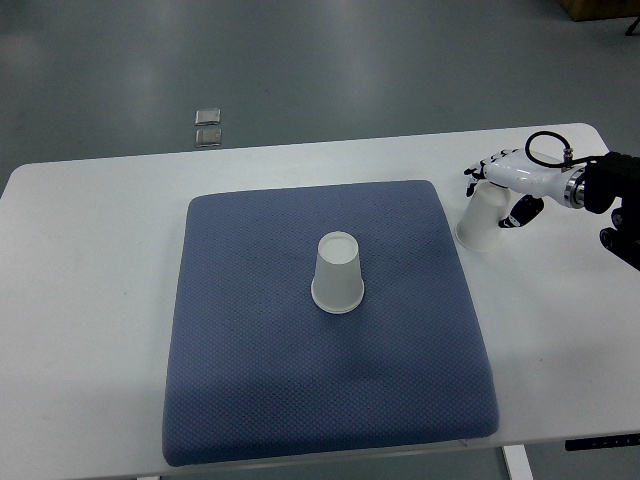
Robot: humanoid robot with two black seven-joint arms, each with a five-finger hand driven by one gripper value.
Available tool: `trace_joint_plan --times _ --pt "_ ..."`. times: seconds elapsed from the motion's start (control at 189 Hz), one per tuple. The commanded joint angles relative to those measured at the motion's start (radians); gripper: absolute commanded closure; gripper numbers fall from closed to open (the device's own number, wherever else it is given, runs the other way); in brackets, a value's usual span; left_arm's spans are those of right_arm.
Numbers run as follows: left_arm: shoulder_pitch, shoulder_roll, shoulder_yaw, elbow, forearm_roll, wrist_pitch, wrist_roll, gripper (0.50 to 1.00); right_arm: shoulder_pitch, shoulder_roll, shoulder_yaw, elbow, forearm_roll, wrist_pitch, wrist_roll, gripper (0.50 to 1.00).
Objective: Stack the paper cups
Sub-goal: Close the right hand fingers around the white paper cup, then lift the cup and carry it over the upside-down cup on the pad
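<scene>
Now right hand [505,185] fingers hold unmarked paper cup [481,222]; second cup [337,273] inverted on mat [250,350].

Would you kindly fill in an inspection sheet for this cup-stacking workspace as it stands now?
Surface: white table with a blue mat lying flat at its centre.
Job's things: one cup upside down mid-mat; a second cup upside down on the table, right of the mat.
Clutter: nothing seen.
Hands: right hand closed around the second cup; left arm not in view.
Cables: black cable looping over the right wrist.
Surroundings: grey floor with two small metal plates beyond the table; brown object at the top right corner, too cropped to identify.
</scene>
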Motion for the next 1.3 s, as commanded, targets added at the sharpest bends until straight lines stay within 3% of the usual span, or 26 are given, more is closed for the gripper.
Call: trace_joint_plan --times 0.0,0.222,0.48,0.639,0.913,1.294 --pt "0.0 0.0 0.0 0.0 0.0 0.0 0.0 0.5 0.0 0.0 0.0 -0.005 0.0 -0.001 0.0 0.603" --pt "0.0 0.0 0.0 0.0 0.0 0.0 0.0 0.5 0.0 0.0 -0.012 -0.006 0.0 -0.002 0.0 0.654" --pt "0.0 0.0 0.0 0.0 0.0 0.0 0.0 0.5 0.0 0.0 -0.02 -0.009 0.0 -0.016 -0.002 0.836" --pt "0.0 0.0 0.0 0.0 0.0 0.0 0.0 0.5 0.002 -0.002 -0.019 -0.008 0.001 -0.022 -0.005 0.997" --pt "0.0 0.0 0.0 0.0 0.0 0.0 0.0 0.5 0.031 -0.017 -0.009 0.023 0.012 -0.039 0.001 1.0" --pt "0.0 0.0 -0.002 0.0 0.0 0.0 0.0 0.5 0.146 -0.089 0.004 0.293 0.037 0.029 0.006 1.0"
